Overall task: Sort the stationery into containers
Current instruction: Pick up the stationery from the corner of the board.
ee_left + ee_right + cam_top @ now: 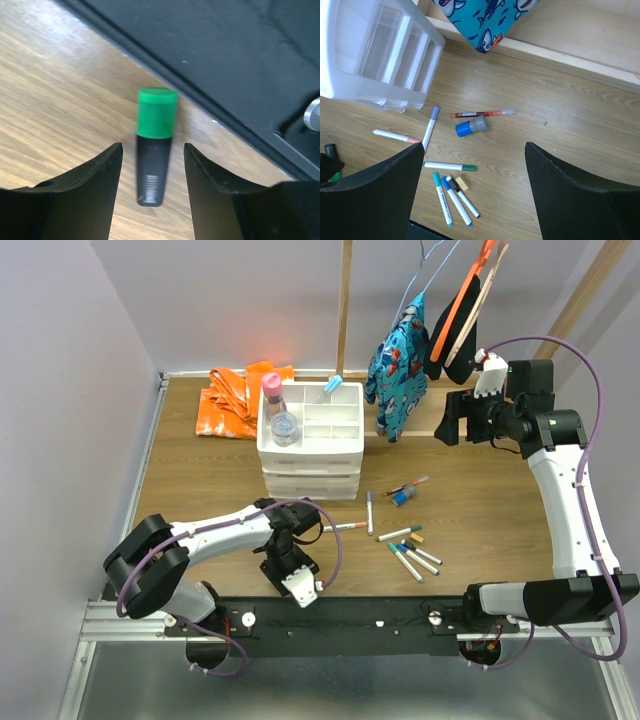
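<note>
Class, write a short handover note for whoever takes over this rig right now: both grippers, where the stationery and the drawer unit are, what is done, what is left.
Left gripper: fingers open, astride the green-black highlighter lying on the table by the near rail; not gripping it.
Right gripper: open, empty, held high at the far right.
Done: clear jar and a pink-capped item sit in the top tray of the drawer unit; a light-blue item leans at its far rim.
Left: that highlighter, loose markers, red pen, blue stubby item, tan block, all on the table.
</note>
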### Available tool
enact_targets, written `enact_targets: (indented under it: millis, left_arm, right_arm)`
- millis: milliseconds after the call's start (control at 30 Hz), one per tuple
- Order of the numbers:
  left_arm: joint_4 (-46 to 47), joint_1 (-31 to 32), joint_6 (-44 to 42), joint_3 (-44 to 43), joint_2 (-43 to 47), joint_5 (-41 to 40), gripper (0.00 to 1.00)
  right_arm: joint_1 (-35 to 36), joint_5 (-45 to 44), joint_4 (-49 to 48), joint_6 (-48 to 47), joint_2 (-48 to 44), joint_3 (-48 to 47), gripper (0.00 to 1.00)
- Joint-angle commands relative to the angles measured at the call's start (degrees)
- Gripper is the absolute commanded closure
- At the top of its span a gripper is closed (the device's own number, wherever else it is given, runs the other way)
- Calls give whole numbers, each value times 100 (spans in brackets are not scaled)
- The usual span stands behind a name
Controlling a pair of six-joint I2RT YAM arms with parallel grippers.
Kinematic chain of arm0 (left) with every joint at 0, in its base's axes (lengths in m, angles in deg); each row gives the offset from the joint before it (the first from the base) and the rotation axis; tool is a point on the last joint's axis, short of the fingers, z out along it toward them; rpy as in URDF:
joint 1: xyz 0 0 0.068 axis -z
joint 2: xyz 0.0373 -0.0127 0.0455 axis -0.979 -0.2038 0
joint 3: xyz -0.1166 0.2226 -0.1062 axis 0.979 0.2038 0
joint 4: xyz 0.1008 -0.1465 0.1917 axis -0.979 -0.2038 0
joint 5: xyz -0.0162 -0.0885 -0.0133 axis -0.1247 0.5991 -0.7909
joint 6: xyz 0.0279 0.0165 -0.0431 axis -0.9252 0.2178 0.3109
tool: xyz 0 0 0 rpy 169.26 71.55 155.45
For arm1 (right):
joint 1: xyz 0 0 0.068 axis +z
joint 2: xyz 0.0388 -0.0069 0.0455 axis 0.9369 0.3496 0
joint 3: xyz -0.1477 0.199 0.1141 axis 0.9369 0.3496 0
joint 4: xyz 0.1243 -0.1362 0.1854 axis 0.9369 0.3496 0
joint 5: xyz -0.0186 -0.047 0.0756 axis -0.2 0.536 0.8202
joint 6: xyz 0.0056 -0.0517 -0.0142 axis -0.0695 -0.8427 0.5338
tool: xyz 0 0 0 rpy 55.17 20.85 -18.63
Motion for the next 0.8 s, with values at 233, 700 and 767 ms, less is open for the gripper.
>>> enact_targets:
  millis: [233,700,767]
  left_arm:
    - [831,125,418,283,-380,-251,49]
    - [-469,-226,743,-2579,183,424,74]
    - [-680,-331,743,-3490,16,583,74]
  right_arm:
    - [-39,138,8,7,105,-20,11]
    - [-39,103,-53,16,131,-20,11]
    - [-39,94,-62,7,131,6,11]
